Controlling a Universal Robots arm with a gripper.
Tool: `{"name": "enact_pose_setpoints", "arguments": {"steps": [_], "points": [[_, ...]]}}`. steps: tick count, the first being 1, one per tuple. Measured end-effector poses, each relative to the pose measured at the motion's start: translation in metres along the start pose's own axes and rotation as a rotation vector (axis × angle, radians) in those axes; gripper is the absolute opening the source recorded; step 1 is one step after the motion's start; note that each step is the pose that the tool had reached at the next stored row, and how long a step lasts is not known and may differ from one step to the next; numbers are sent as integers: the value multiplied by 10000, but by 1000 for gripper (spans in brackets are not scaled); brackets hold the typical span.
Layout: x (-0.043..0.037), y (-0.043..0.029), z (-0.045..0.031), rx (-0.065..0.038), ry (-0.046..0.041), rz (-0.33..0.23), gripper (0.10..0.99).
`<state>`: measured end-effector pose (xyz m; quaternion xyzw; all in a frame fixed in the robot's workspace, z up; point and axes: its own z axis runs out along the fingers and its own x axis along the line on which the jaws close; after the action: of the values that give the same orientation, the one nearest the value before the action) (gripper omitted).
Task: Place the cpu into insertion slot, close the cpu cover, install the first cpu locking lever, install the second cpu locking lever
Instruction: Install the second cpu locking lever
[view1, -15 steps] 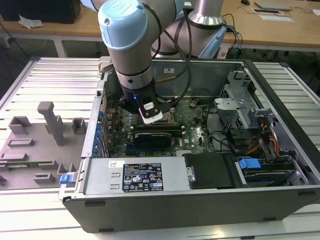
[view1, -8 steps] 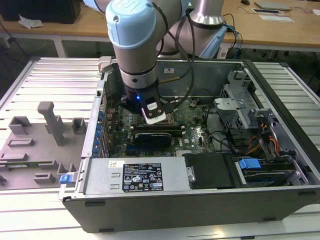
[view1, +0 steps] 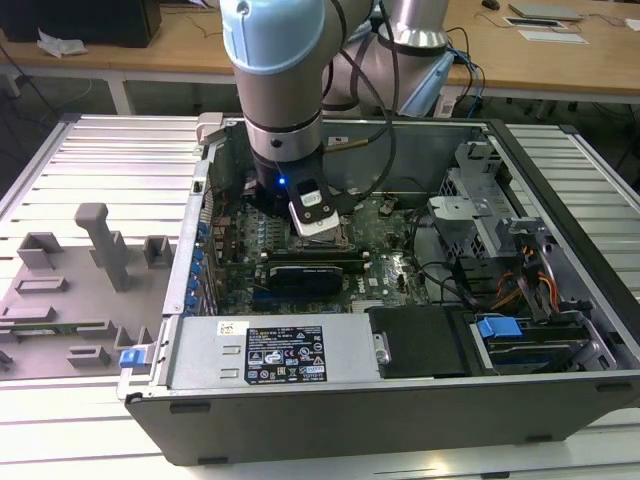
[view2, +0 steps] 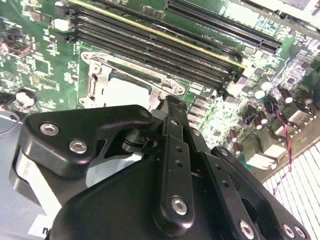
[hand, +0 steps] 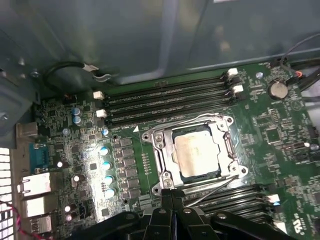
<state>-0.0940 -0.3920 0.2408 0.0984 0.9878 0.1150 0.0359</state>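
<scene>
First wrist view: end effector (hand: 171, 197) closed and empty, its fingertips hiding the cpu cover (hand: 195, 154) edge.

Exterior view high and back, facing down into the open computer case (view1: 400, 390), both wrist views close above the motherboard (hand: 260, 130), sharing the insertion slot (hand: 196, 155) area.

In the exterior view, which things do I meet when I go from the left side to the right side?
Grey plastic fixture blocks → row of blue plastic clips → white camera module on the arm's wrist → silver drive cage → blue latch.
</scene>
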Motion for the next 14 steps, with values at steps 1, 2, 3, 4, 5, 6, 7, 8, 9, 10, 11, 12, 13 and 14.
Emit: {"name": "enact_pose_setpoints", "arguments": {"steps": [1,2,3,4,5,6,7,8,9,10,11,12,13,14], "points": [[-4,7,-25,0,3,0,106],[-10,19,-72,1,6,1,106],[-14,27,-104,0,8,2,106],[-18,34,-131,2,10,2,106],[-27,45,-168,4,25,4,106],[-46,41,-170,16,90,21,106],[-57,34,-173,27,126,32,106],[-69,21,-175,34,156,44,106],[-82,3,-179,42,191,62,106],[-91,-9,-181,46,212,72,106],[-113,-30,-183,53,242,83,106],[-137,-43,-181,58,264,88,106],[-162,-49,-176,61,280,90,106],[-197,-48,-166,66,304,98,106]]}}
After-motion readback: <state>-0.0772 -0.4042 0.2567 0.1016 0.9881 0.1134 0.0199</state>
